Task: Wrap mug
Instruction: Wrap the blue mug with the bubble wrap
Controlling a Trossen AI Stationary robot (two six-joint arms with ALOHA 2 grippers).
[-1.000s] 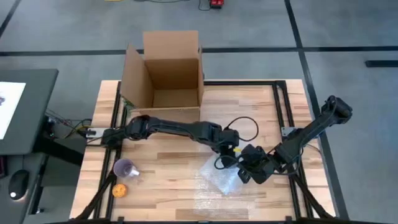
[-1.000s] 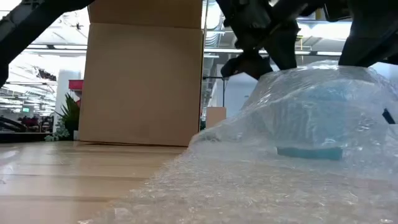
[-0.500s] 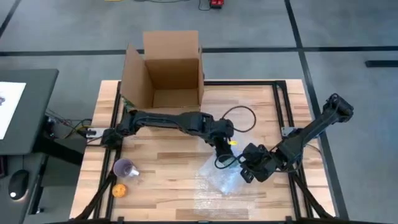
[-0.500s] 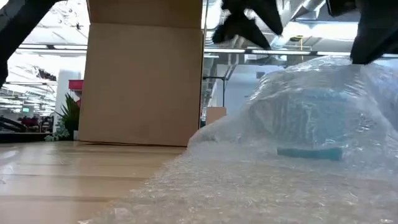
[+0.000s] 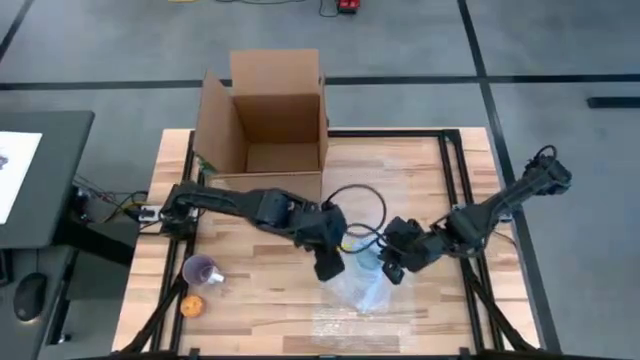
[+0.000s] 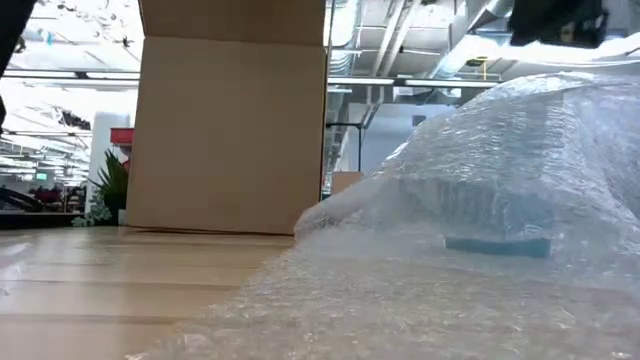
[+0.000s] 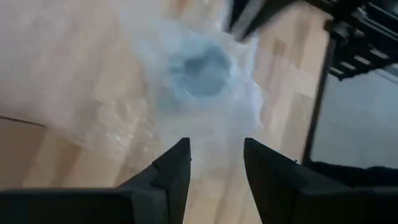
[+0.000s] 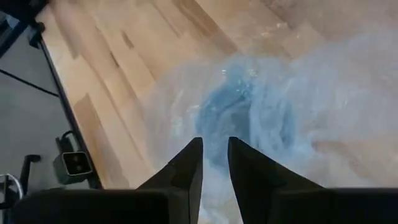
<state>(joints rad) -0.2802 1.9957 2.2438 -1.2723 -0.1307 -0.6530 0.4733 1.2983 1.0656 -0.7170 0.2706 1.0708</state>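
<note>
A blue mug (image 7: pixel 199 65) lies under a sheet of clear bubble wrap (image 5: pixel 360 298) near the table's front middle, and shows blurred through it in the low view (image 6: pixel 490 215). My right gripper (image 5: pixel 394 272) is at the wrap's right side, just above the mug (image 8: pixel 245 118), its fingers partly open above the wrap. My left gripper (image 5: pixel 328 266) hangs open over the wrap's left edge, with nothing between its fingers (image 7: pixel 214 155). My right gripper holds nothing between the two fingers that come slanting down from the table's right. The wrap (image 6: pixel 590 95) rises toward the gripper over the mug.
An open cardboard box (image 5: pixel 272 115) stands at the table's far side. A purple cup (image 5: pixel 203 270) and a small orange thing (image 5: pixel 192 305) sit at the near left. Bare wood lies between the box and the wrap.
My left gripper has swung from beyond the mug toward the table's near left, to the wrap's left edge. My right gripper has moved a little left toward the mug. In the low view the wrap's right side has risen higher over the mug.
</note>
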